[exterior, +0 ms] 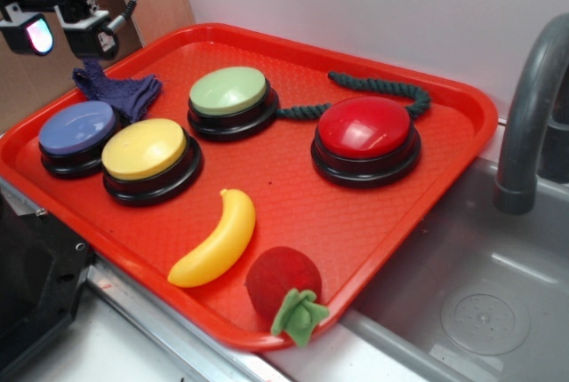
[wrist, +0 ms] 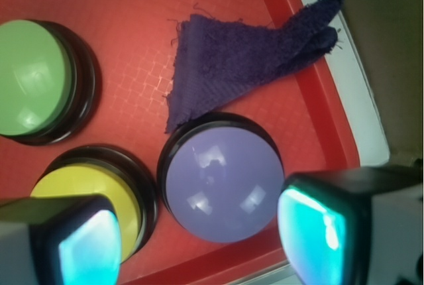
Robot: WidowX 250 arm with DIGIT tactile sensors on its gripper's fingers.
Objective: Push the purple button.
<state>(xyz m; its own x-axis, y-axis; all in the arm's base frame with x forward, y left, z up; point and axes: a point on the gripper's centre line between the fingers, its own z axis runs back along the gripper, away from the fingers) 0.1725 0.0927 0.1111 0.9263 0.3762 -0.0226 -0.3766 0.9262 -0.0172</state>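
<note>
red plastic tray (exterior: pixel 427 187), waffle texture, beside grey sink basin (exterior: pixel 498 302) with faucet (exterior: pixel 529 124); white wall behind | purple button (exterior: pixel 77 127) at tray's left end, touching yellow button (exterior: pixel 144 148), dark purple rag (exterior: pixel 120 91) just behind | gripper (wrist: pixel 199 232) above purple button, fingers spread apart, holding nothing

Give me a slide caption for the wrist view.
Open gripper above the purple button, beside yellow and green buttons and a rag.
</note>
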